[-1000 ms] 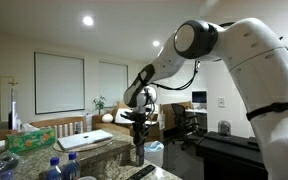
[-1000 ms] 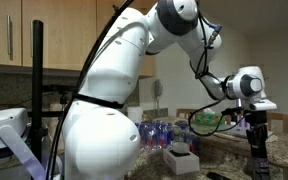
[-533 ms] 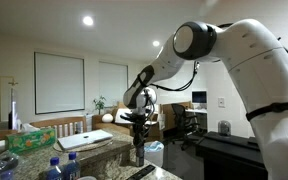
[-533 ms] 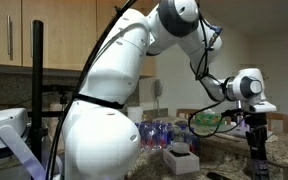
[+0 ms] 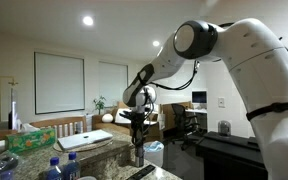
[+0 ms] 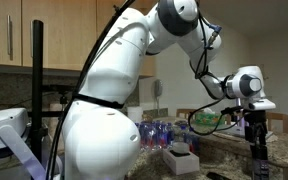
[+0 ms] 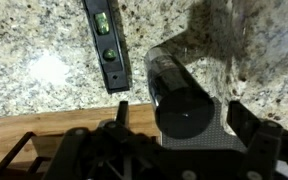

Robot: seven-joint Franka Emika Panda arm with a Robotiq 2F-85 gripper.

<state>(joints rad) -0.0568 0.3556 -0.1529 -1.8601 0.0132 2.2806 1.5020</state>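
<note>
The cylinder (image 7: 187, 105) is black, the level (image 7: 106, 45) black with green, the counter (image 7: 39, 60) speckled beige.

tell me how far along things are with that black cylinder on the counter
Done: the black cylinder stands upright on the granite counter, beside a spirit level. In hand: the gripper straddles it with jaws open, apparently not gripping. Left: the gripper is not yet clear of the cylinder.

arm (image 6: 104, 120): white, fills centre | gripper (image 6: 257, 140): right edge, pointing down above dark cylinder (image 6: 259, 160) | water bottles (image 6: 162, 132): lower centre, on tabletop (image 6: 222, 166) | wooden cabinets (image 6: 14, 35): upper left
</note>
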